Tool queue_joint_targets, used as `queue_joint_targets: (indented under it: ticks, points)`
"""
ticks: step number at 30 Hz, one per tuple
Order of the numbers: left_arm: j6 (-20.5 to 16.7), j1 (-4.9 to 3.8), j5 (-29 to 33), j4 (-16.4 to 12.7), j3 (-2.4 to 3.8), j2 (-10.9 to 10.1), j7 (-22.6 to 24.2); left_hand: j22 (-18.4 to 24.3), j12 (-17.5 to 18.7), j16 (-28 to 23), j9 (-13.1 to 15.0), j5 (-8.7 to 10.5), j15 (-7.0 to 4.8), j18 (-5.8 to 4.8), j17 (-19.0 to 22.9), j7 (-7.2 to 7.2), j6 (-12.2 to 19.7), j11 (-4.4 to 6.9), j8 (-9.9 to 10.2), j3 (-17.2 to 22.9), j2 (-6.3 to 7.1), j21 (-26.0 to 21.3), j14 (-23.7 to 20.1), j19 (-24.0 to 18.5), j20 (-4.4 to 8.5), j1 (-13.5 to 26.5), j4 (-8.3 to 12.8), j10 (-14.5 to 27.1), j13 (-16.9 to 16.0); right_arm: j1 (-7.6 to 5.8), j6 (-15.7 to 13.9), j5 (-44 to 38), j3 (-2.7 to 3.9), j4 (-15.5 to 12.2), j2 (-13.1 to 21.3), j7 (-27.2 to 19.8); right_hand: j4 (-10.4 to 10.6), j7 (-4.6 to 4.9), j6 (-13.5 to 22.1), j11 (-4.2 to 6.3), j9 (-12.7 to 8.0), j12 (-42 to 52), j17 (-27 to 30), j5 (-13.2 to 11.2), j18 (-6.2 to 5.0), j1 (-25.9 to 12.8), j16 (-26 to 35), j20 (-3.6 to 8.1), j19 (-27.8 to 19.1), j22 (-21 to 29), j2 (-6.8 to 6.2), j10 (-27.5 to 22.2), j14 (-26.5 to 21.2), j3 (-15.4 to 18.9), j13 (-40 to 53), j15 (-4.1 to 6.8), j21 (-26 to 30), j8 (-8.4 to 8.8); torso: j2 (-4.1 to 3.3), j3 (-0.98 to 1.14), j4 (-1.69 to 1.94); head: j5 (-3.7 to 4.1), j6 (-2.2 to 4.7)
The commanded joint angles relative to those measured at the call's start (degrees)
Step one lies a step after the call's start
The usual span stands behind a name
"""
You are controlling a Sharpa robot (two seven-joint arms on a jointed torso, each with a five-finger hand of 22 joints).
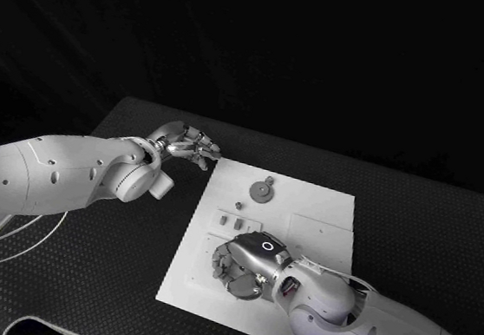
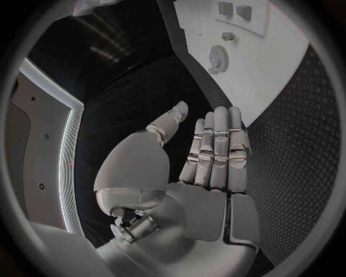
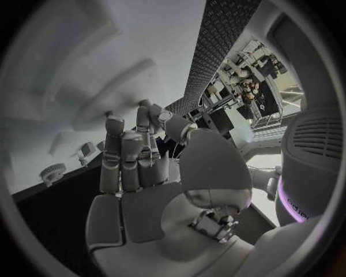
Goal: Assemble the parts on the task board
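White plastic and silver metal make up the nearest thing: the robot's right hand (image 1: 247,267), which hovers low over the near part of the board (image 1: 307,232). Its fingers (image 3: 123,156) are curled down and drawn close together. Whether they pinch a part underneath, I cannot tell; the palm hides whatever lies below. It looks placed there to pick up or press a piece into the board, but that is a judgement, not something visible.

Just beyond that hand, two small grey blocks (image 1: 230,219) lie on the white board, close to its left edge as the robot faces it. Farther still, near the far end, sits a small round toothed wheel (image 1: 262,191) with a little tab at its top. A faint square outline (image 1: 320,231) marks the board's right side, perhaps a recess for a part.

The robot's left hand (image 1: 185,146) waits at the board's far left corner, off the plate and above the black textured bench (image 1: 435,228). Its fingers (image 2: 216,144) are straight and pressed side by side, thumb apart, holding nothing. It seems parked clear of the work.

The right arm crosses the board's near corner, so it blocks any reach from that side. The wheel and blocks are open to approach from the left.
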State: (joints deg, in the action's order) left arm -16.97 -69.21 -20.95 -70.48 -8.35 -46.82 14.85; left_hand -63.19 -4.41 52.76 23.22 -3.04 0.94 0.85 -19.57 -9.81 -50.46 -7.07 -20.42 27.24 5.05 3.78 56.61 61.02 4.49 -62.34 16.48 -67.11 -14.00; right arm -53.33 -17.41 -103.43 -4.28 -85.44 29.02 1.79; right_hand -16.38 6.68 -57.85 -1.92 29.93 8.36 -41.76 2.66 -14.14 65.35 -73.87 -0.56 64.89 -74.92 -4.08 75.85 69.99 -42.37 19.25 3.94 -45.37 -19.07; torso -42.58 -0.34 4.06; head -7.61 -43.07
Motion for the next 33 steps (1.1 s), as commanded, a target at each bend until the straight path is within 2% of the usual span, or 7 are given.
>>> queue_joint_targets:
  ticks: [1,6,8,10,33]
  points:
    - [0.7,-0.03,0.3,-0.1,0.04,0.0,0.5,0.1,0.3,-0.3,-0.1,0.07,0.3,-0.19,-0.1,0.01,0.5,0.06,0.0,-0.3,-0.33,0.1,0.1,-0.2,-0.09,-0.1,0.0,0.4,-0.1,0.05,1.5,0.0,-0.02,0.3,-0.2,0.8,0.0,0.12,0.1,-0.27,1.9,-0.5,0.1,0.2,-0.86,0.1,-0.1,0.35,-0.2,-0.9,0.37,-0.2,-0.2,-0.3,0.1,0.24,-0.1,0.02,0.0,-0.03,0.01,0.07,-0.04]
    - [0.8,-0.03,0.3,-0.2,0.04,0.0,0.5,0.1,0.3,-0.3,-0.1,0.07,0.3,-0.19,-0.1,0.01,0.5,0.06,0.0,-0.3,-0.32,0.1,0.1,-0.2,-0.09,-0.1,0.0,0.4,-0.1,0.05,1.5,0.4,-0.03,0.5,-0.2,0.9,-0.2,0.38,0.8,-0.57,1.9,-1.1,0.0,0.2,-0.86,0.2,-0.1,0.32,-0.4,-0.9,-0.7,-1.0,-0.3,-0.2,0.1,-0.06,-0.1,0.43,0.0,-0.04,-0.01,0.09,-0.04]
    - [0.9,-0.03,0.3,-0.2,0.04,0.0,0.5,0.1,0.3,-0.3,-0.1,0.07,0.3,-0.19,-0.1,0.01,0.5,0.06,0.0,-0.3,-0.32,0.1,0.1,-0.2,-0.09,-0.1,0.0,0.4,-0.1,0.05,1.3,0.7,-0.03,0.7,-0.3,0.8,-0.2,0.79,1.9,-0.87,1.7,-1.7,0.0,0.1,-0.86,0.2,-0.1,0.3,-0.5,-0.9,-2.11,-1.9,-0.4,0.1,0.0,-0.35,-0.1,1.09,-0.01,-0.05,-0.02,0.1,-0.04]
    - [1.0,-0.03,0.3,-0.2,0.04,0.0,0.4,0.1,0.3,-0.3,-0.1,0.07,0.3,-0.19,-0.1,0.01,0.5,0.06,0.0,-0.3,-0.32,0.1,0.1,-0.2,-0.09,-0.1,0.0,0.4,-0.1,0.05,1.4,0.9,-0.04,0.9,-0.5,0.7,-0.1,1.15,2.7,-1.24,1.5,-2.1,-0.1,0.1,-0.86,0.2,-0.2,0.23,-0.6,-0.9,-2.98,-2.6,-0.5,0.3,0.0,-0.69,-0.1,1.56,-0.04,-0.02,-0.02,0.12,-0.05]
    - [0.9,-0.03,0.3,-0.1,0.03,0.0,0.3,0.1,0.4,-0.3,-0.1,0.07,0.31,-0.19,-0.2,-0.01,0.6,0.01,0.0,-0.3,-0.29,0.1,0.1,-0.2,-0.09,-0.1,0.0,0.6,0.0,0.05,0.0,2.4,-0.22,1.0,-0.5,0.3,0.5,2.35,5.3,-2.07,1.0,-3.4,-0.2,0.1,-0.86,-0.9,-0.6,-0.02,-0.6,-0.9,-5.52,-4.1,-0.9,1.1,0.3,-1.52,-0.1,3.14,-0.01,-0.02,0.0,0.22,-0.18]
